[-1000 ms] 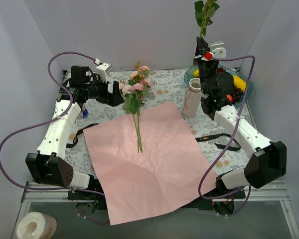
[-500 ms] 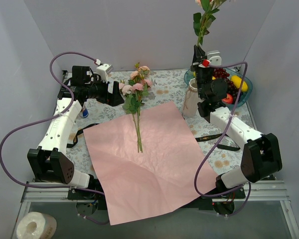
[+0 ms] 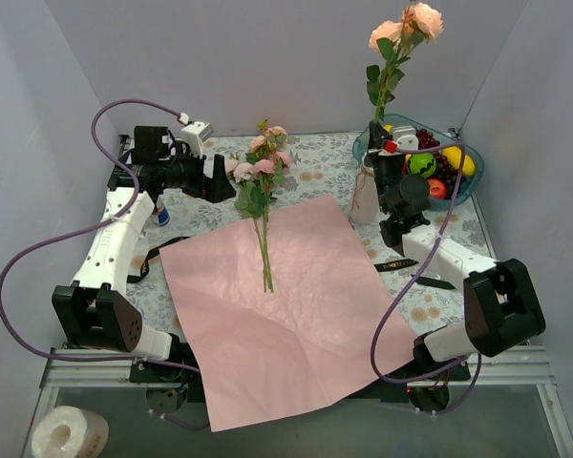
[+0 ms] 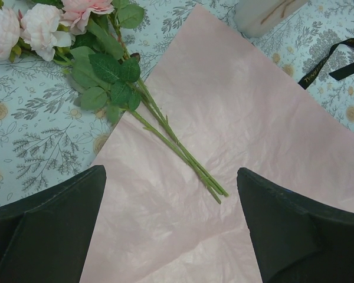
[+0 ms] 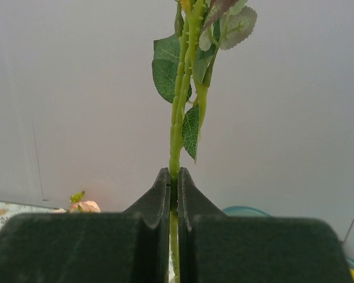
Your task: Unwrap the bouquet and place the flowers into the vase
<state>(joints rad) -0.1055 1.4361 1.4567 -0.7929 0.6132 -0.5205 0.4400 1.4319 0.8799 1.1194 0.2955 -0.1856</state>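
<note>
A rose stem (image 5: 176,118) is clamped upright by the right gripper (image 5: 173,174) for lowering into the vase (image 3: 363,202), the left gripper (image 4: 170,172) held wide apart

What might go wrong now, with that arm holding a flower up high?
The right gripper pinches only the thin green stem of the tall pink-peach artificial rose, so it may tilt or slip. The small white ribbed vase stands close by; a misjudged lowering could miss its mouth or knock it over.
</note>
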